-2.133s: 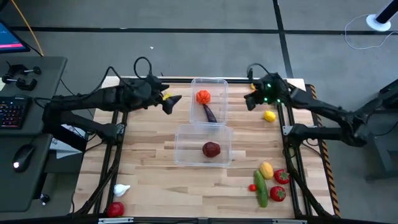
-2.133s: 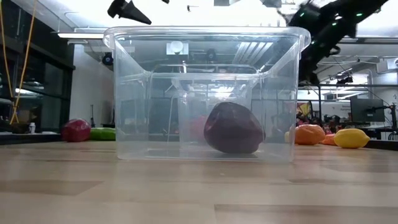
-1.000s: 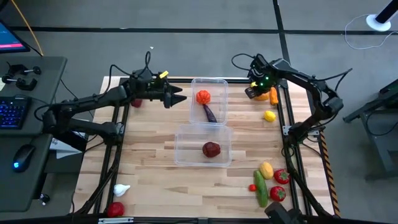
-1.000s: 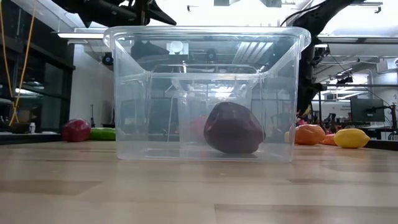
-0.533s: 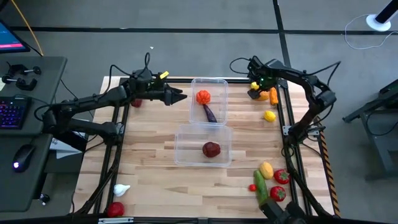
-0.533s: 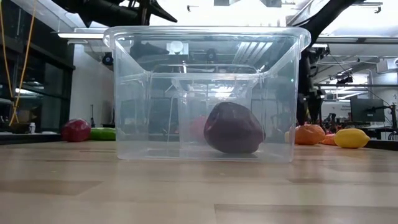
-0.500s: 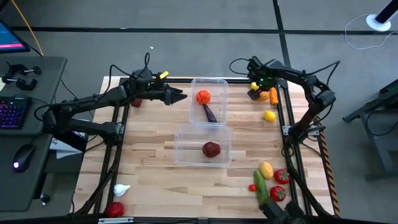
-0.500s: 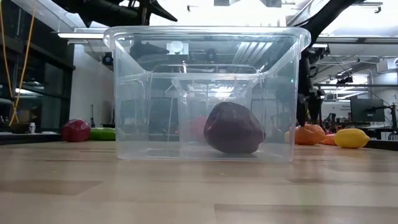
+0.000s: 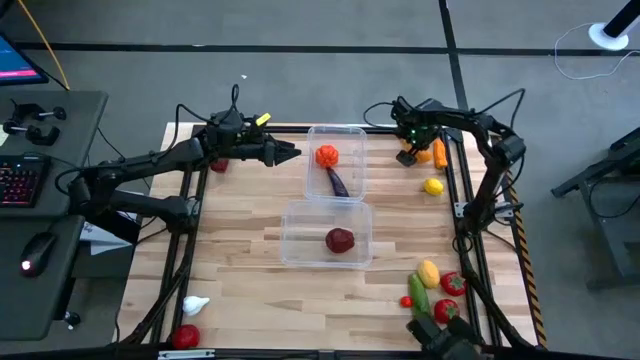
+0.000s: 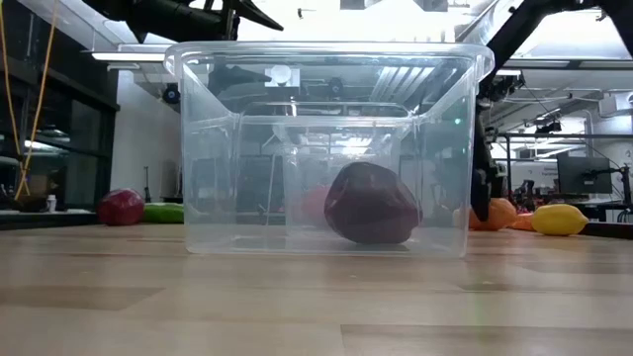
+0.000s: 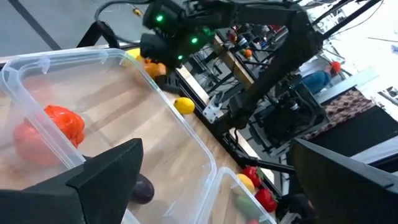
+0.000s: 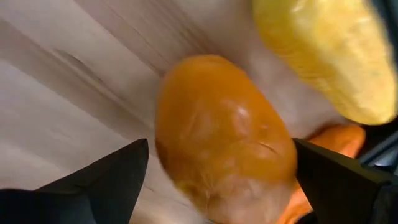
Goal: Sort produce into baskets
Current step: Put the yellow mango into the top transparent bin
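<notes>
right gripper (image 9: 410, 152) has dropped onto the orange fruit (image 12: 224, 140) right of the far tub (image 9: 336, 132), fingers wide astride it, grasp next. left gripper (image 9: 290, 153) hovers left of the tub, fingers wide, empty.

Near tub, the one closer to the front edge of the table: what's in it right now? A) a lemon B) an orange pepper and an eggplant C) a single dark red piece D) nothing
C: the near tub holds only one dark red piece; the low view shows the same piece alone inside it, while the orange pepper and eggplant lie in the far tub.
</notes>
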You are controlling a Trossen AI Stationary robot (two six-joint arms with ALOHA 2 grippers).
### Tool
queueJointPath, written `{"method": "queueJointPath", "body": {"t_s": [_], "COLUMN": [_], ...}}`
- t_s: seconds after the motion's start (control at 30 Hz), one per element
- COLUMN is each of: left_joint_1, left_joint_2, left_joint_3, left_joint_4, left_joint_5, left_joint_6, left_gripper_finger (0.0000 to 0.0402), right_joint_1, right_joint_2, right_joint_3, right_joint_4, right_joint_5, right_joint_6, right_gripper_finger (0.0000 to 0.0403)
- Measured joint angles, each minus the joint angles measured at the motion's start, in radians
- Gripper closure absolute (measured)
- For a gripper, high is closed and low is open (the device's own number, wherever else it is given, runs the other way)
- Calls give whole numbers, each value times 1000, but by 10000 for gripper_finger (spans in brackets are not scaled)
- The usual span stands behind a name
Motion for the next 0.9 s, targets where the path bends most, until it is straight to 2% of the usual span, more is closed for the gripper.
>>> {"method": "queueJointPath", "body": {"t_s": [0.17,0.23,0.33,0.43,0.47,0.63,0.77,0.9], "left_joint_1": [0,0,14,46,59,108,130,138], "left_joint_2": [0,0,-9,-42,-54,-116,-147,-151], "left_joint_3": [0,0,0,0,1,1,1,1], "left_joint_4": [10,22,64,148,167,177,143,121], "left_joint_5": [2,5,12,13,12,-1,-3,-3], "left_joint_6": [-8,-8,-11,-6,4,120,173,176], "left_gripper_finger": [9,9,9,9,9,9,9,9], "right_joint_1": [1,4,18,36,42,80,150,266], "right_joint_2": [53,52,12,-78,-117,-356,-542,-660], "right_joint_3": [0,0,-1,-1,-1,-1,-1,0], "right_joint_4": [-18,-22,-35,-51,-57,-24,89,241], "right_joint_5": [22,6,-7,-35,-58,-242,-417,-451], "right_joint_6": [52,70,66,59,63,156,267,405], "right_gripper_finger": [37,57,110,169,174,174,174,164]}}
